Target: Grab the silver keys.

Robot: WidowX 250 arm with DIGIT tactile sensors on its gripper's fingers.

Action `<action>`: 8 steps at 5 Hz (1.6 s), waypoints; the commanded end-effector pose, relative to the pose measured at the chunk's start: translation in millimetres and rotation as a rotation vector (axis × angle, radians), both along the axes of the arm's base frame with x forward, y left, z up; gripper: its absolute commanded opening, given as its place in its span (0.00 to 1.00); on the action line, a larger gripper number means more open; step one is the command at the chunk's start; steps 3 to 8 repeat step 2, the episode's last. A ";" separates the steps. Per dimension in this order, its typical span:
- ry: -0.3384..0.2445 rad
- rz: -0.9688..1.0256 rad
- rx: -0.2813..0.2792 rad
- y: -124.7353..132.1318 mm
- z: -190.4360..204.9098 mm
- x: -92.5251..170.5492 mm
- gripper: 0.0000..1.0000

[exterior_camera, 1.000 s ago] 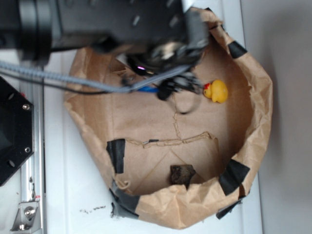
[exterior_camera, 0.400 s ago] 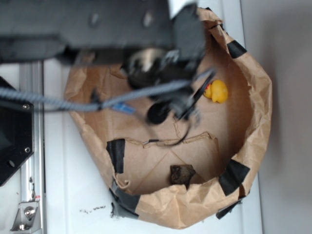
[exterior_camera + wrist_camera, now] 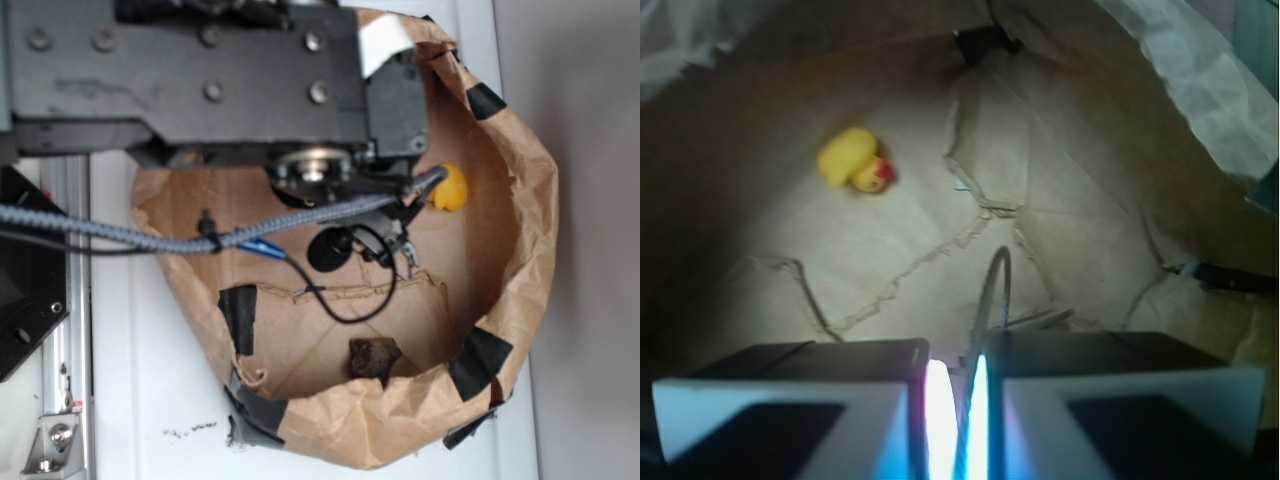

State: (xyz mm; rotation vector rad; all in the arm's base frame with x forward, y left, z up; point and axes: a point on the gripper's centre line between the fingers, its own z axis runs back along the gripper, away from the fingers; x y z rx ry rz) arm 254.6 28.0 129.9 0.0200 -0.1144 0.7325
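Note:
Inside the brown paper bag (image 3: 530, 250), my gripper (image 3: 375, 240) hangs under the black arm. It is shut on the silver keys: their thin wire ring (image 3: 345, 320) loops out below the fingers, clear of the bag floor. In the wrist view the two black fingers (image 3: 840, 365) stand almost together, and the ring (image 3: 983, 297) arcs up from the narrow gap at my gripper (image 3: 958, 350). The key blades themselves are hidden by the gripper.
A yellow rubber duck (image 3: 450, 188) lies to the right of the gripper, partly covered by the arm, and appears again as the duck (image 3: 853, 160) in the wrist view. A dark brown rock-like lump (image 3: 373, 358) sits near the bag's front wall. A grey cable (image 3: 150, 237) crosses the bag.
The arm has swung toward the front of the bag, carrying the ring along. It now covers more of the duck.

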 end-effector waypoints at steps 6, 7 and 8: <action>-0.090 -0.003 0.035 9.6 16.5 -2.4 0.00; -0.090 -0.003 0.035 9.6 16.5 -2.4 0.00; -0.090 -0.003 0.035 9.6 16.5 -2.4 0.00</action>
